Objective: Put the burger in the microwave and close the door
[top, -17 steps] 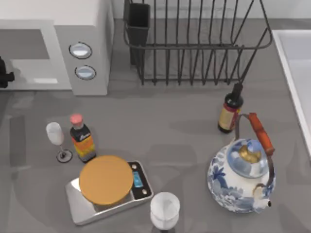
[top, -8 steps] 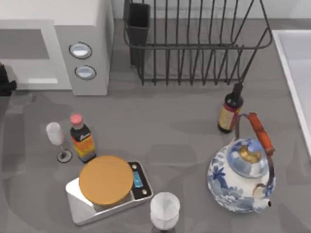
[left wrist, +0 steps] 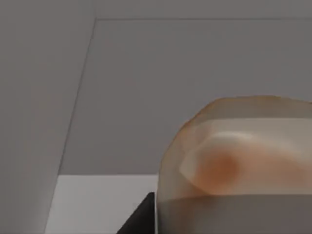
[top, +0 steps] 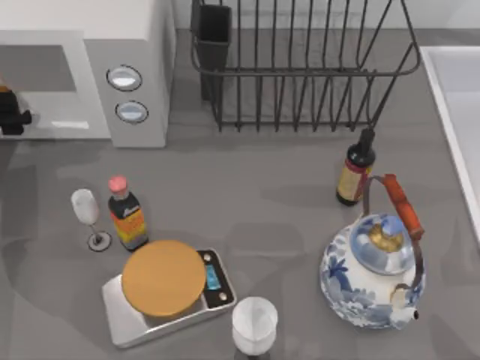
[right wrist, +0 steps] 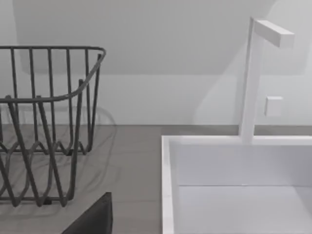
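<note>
The left gripper (top: 10, 112), at the bench's far left edge inside the microwave (top: 135, 67), holds the burger (left wrist: 234, 165). Right gripper's fingers: cannot tell.

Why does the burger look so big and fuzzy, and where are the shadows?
Left wrist view: the burger sits right against the camera, so it looms soft-edged. Top view: faint grey shadows lie on the table beside the teapot.

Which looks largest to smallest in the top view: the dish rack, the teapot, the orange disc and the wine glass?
1. Dish rack
2. Teapot
3. Orange disc, close to the teapot's body in spread, so this pair is a near call
4. Wine glass
</note>
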